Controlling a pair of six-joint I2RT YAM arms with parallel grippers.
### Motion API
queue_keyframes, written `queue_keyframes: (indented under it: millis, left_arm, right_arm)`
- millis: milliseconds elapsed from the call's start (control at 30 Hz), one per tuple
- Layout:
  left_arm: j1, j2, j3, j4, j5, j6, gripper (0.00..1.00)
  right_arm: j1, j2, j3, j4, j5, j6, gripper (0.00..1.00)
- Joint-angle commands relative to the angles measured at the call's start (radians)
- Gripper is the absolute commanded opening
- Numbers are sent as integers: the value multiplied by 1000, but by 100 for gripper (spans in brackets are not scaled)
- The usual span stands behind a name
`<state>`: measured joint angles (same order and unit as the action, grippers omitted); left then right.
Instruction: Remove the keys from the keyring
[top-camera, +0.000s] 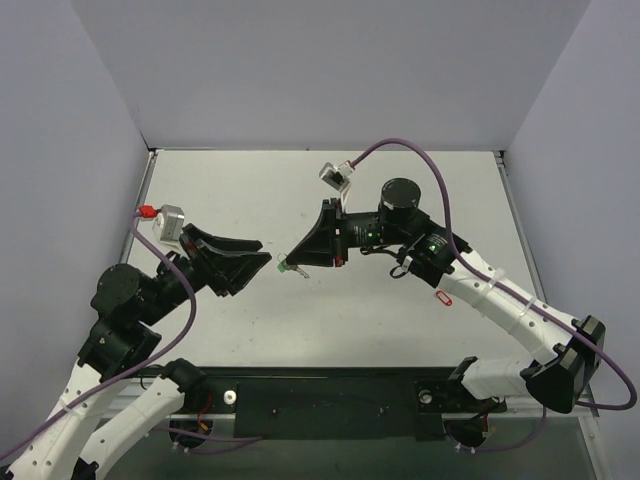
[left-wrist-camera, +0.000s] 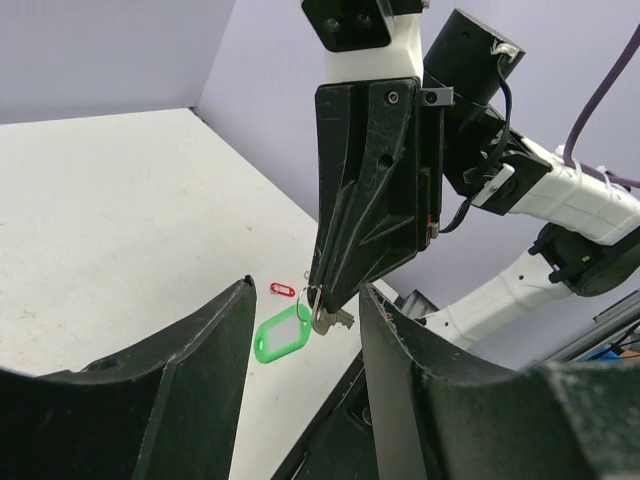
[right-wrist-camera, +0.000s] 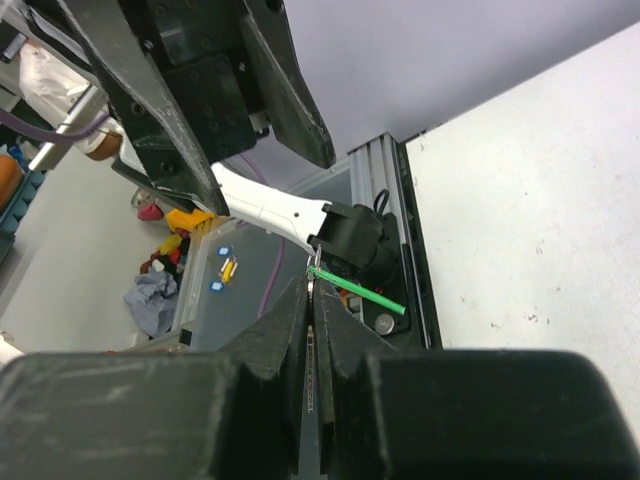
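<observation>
The keyring's green oval fob (left-wrist-camera: 281, 334) hangs in the air from a thin metal ring (left-wrist-camera: 308, 299). A small silver key (left-wrist-camera: 336, 320) dangles beside it. My right gripper (left-wrist-camera: 322, 292) is shut on the ring at its top, pointing sideways toward my left fingers. My left gripper (left-wrist-camera: 307, 292) is open, its fingertips just short of the fob and key. From above, the fob (top-camera: 284, 267) hangs at the right gripper (top-camera: 292, 262) tip, just right of the left gripper (top-camera: 265, 252). In the right wrist view the fob (right-wrist-camera: 362, 291) shows edge-on past the shut right gripper (right-wrist-camera: 312, 288).
A small red oval tag (top-camera: 445, 298) lies on the white table (top-camera: 250, 190) under the right forearm, also visible as the red tag (left-wrist-camera: 283, 290). The black base rail (top-camera: 330, 390) runs along the near edge. Grey walls enclose the table.
</observation>
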<state>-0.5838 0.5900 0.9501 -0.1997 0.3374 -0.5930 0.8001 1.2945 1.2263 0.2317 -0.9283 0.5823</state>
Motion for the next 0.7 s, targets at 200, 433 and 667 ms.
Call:
queue_keyframes:
  millis: [200, 433, 667]
  left_arm:
    - [-4, -36, -111, 286, 0, -149, 52]
    - [-2, -33, -132, 309, 15, -162, 49]
    - [-4, -27, -152, 339, 28, -180, 44]
  right_arm:
    - [-4, -40, -37, 290, -7, 129, 0]
    - [-4, -44, -47, 324, -7, 149, 0]
    - [-6, -40, -50, 350, -9, 166, 0]
